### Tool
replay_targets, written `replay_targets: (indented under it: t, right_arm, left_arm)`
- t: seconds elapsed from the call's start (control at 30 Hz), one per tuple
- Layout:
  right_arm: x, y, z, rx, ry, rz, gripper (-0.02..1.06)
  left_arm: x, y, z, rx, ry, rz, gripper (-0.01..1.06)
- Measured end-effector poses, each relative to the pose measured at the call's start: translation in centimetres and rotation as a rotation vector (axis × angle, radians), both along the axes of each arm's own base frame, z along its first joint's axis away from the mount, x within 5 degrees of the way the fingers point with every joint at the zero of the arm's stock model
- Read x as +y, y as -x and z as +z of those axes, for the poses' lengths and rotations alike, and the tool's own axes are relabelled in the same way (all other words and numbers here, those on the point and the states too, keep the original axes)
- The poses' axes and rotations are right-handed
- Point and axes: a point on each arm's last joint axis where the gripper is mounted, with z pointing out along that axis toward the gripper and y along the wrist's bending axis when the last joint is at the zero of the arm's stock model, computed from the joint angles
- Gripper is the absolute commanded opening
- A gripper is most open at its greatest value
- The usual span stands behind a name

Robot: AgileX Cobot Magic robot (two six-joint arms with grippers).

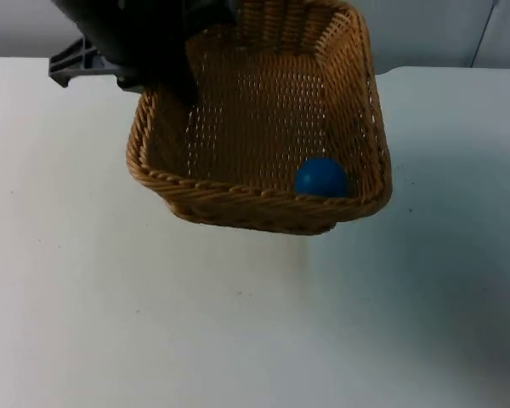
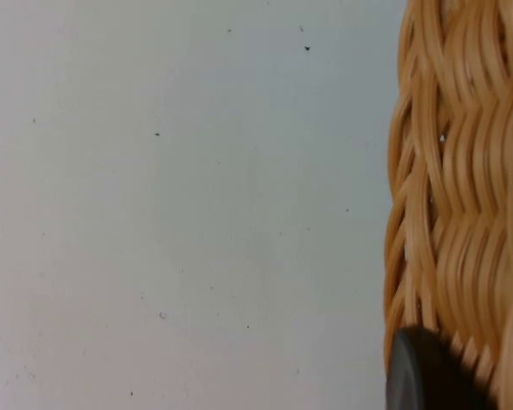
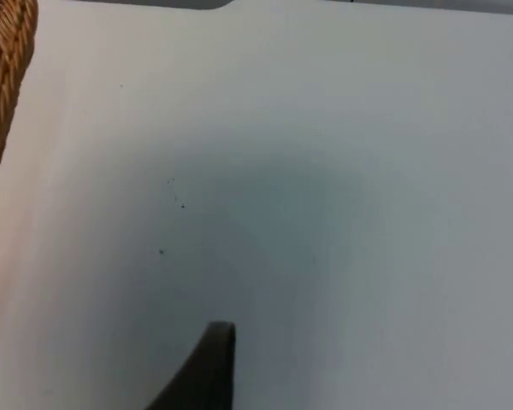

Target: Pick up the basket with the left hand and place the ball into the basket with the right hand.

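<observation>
- Woven tan wicker basket [image 1: 263, 127], light and stiff, hangs tilted above our white worktop [image 1: 110, 323], left tool [image 2: 427, 376] grasping its rim.
- Small blue ball [image 1: 320, 178] lies inside; it rolls easily.
- Right tool [image 3: 207, 371] waits; grip untellable.

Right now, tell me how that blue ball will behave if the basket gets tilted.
The blue ball looks smooth and round, so it would likely roll readily. It rests against the woven basket near wall, which should probably stop it. It looks light for its size.

Black left arm [image 1: 127, 34] with grey bracket [image 1: 72, 61].
</observation>
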Motion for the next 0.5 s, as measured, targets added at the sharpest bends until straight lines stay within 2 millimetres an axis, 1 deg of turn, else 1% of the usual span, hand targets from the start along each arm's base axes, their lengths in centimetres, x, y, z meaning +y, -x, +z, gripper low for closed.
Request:
replay_targets:
  t: [0.07, 0.1, 0.27, 0.3, 0.43, 0.5]
  right_arm:
    - [0.0, -0.4, -0.3, 0.011, 0.005, 0.0, 1.05]
    - [0.0, -0.4, -0.3, 0.011, 0.005, 0.0, 1.05]
    - [0.2, -1.4, -1.0, 0.044, 0.035, 0.012, 1.05]
    - [0.2, -1.4, -1.0, 0.044, 0.035, 0.012, 1.05]
    - [0.5, -1.7, -1.2, 0.052, 0.074, 0.022, 1.05]
    - [0.5, -1.8, -1.3, 0.055, 0.079, 0.018, 1.05]
  left_arm:
    - [-0.2, -0.6, -2.0, 0.022, 0.009, 0.03, 0.0]
    - [-0.2, -0.6, -2.0, 0.022, 0.009, 0.03, 0.0]
    - [-0.5, -1.4, -5.9, 0.063, 0.008, 0.063, 0.0]
    - [-0.5, -1.4, -5.9, 0.063, 0.008, 0.063, 0.0]
    - [-0.8, -1.8, -8.1, 0.06, 0.01, 0.039, 0.0]
    - [-0.8, -1.9, -8.5, 0.061, 0.014, 0.034, 0.0]
